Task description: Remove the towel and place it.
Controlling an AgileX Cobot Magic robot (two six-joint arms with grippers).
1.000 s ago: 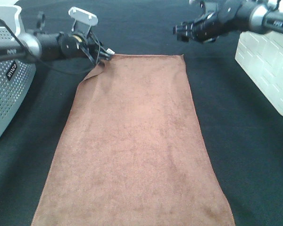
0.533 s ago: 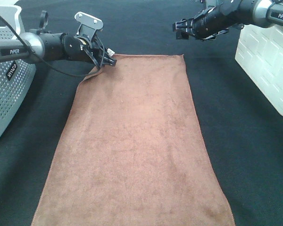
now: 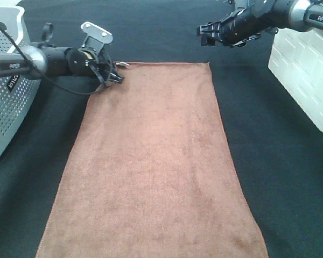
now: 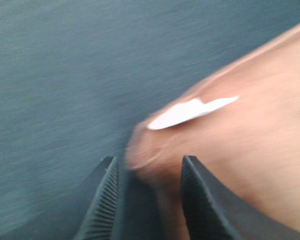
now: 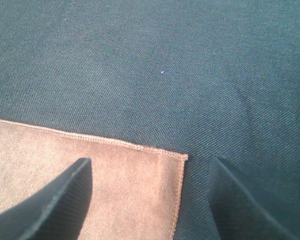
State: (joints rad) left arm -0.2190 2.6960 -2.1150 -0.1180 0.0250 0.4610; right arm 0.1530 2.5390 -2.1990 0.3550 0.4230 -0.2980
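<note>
The reddish-brown towel lies flat on the black table cloth, long side running toward the camera. My left gripper is at its far left corner. In the blurred left wrist view the jaws stand narrow with the bunched towel corner between them, and the white tag sits just beyond. My right gripper is open and empty, hovering above the far right corner. In the right wrist view that corner lies flat between the spread fingers.
A grey perforated basket stands at the left edge. A white crate stands at the right edge. Black cloth borders the towel on both sides.
The left gripper has moved left and down, and the lifted far left towel corner has come down with it. The right gripper has risen slightly and holds still.
</note>
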